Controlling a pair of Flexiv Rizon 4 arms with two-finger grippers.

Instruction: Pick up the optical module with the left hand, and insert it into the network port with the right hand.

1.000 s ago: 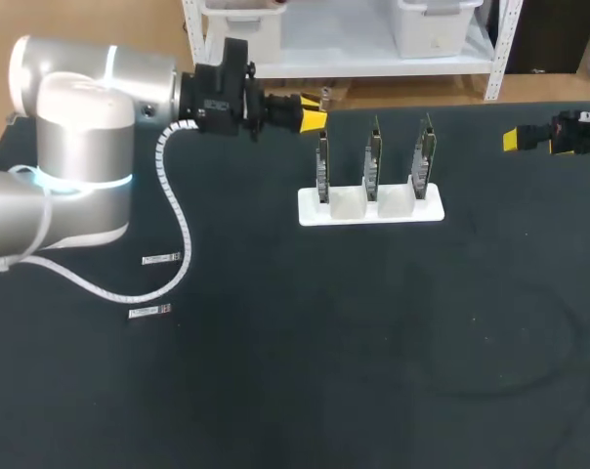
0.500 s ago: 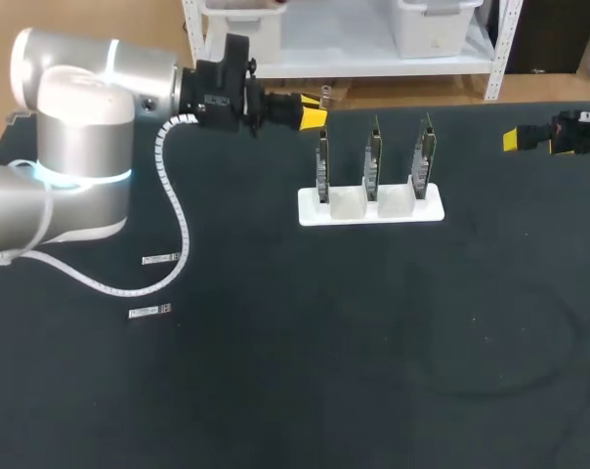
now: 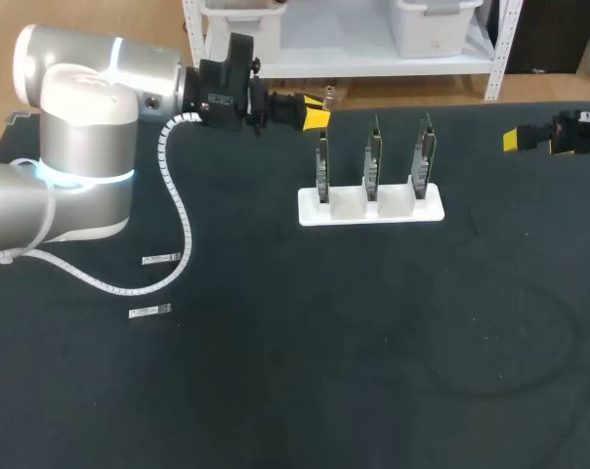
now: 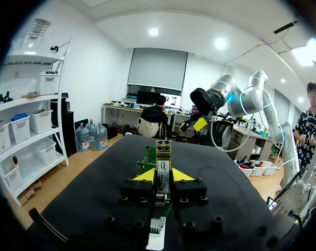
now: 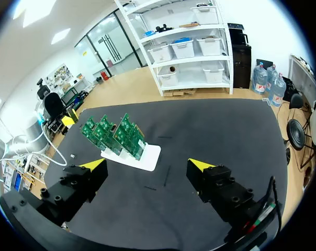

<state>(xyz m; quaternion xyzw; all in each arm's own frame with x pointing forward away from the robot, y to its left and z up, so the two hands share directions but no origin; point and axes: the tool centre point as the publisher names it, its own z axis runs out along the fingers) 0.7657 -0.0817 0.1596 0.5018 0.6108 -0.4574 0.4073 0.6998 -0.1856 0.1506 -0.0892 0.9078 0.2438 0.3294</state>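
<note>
Left end effector (image 4: 162,177) grips the optical module (image 4: 162,157) out level, probably for handoff; right end effector (image 5: 146,165) sits wide open at 3 o'clock of the card rack (image 3: 371,207).

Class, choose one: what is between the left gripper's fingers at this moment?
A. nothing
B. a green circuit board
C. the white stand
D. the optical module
D: the left wrist view shows the optical module clamped between the yellow tips of the left gripper.
</note>
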